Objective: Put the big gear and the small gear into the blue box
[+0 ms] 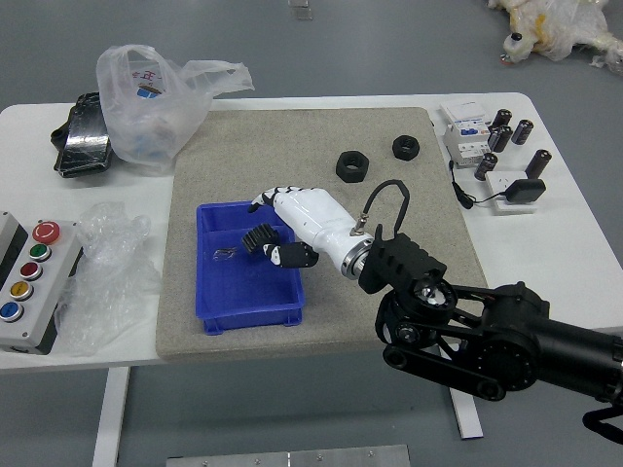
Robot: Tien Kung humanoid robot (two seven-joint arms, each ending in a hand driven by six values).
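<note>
Black toothed gear [260, 238], tilted, seen within the outline of the open blue plastic box [248, 302], toward its far right part. Whether the gear rests on the floor of the box or is above it, I cannot tell. The robot's right hand [265, 229], mostly white with black finger pads, reaches in over the right wall of the box. Its fingers are released: the uppermost is stretched out past the gear, apart from it, and the black thumb is lowered just beside the gear's near right edge; whether the thumb touches it is unclear. A small shiny patch [225, 253] shows on the box floor, left of the gear.

The box sits on a grey-beige mat [292, 136]. Beyond the box and to its right, two thick black rings [352, 166] lie near each other on the mat. Left of the box are a crumpled sheet of clear plastic [109, 277] and, farther left, a white control box [44, 316] with coloured round buttons. Beyond the box to the left stands a translucent plastic bag [146, 122], beside a shiny black package [88, 146]. Well to the right of the box are white devices [469, 141] and upright black cylinders [523, 131].
</note>
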